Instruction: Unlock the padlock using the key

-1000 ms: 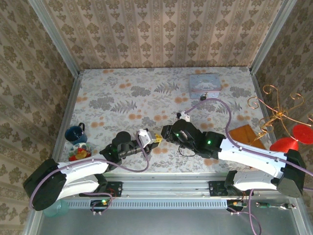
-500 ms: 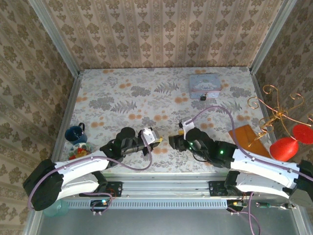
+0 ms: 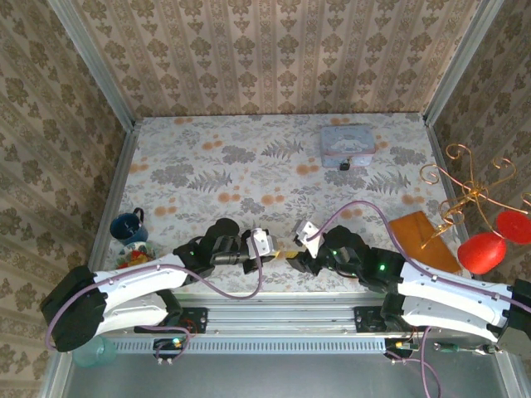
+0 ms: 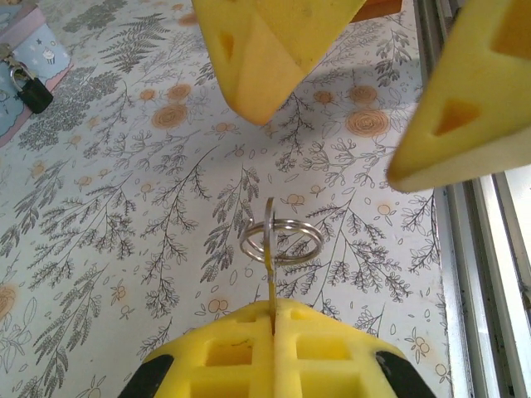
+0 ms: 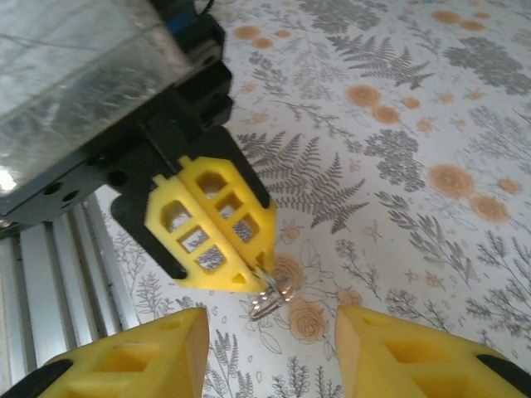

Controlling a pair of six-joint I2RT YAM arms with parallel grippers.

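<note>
My left gripper (image 3: 275,249) is shut on the key (image 4: 270,264), a thin brass blade standing on edge with a steel ring (image 4: 282,240) through its head. The key (image 3: 287,251) sticks out towards my right gripper (image 3: 297,254), which is open. The right gripper's yellow fingers (image 4: 265,50) stand either side of the ring without touching it. In the right wrist view the left gripper (image 5: 251,279) holds the ring (image 5: 270,300) just above the gap of the right gripper (image 5: 270,322). The black padlock (image 3: 344,165) lies far off beside the pale blue tin (image 3: 346,140); the padlock (image 4: 33,93) is also at the left wrist view's left edge.
A blue mug (image 3: 126,225) and a bowl of sweets (image 3: 133,259) sit at the near left. An orange-brown board (image 3: 417,230), a gold wire stand (image 3: 465,199) and red pieces (image 3: 489,242) are at the right. A metal rail (image 3: 282,311) runs along the near edge.
Both grippers have shifted towards the near edge. The left one carried the key along. The right one drew back half a second ago and now faces the key closely again.
</note>
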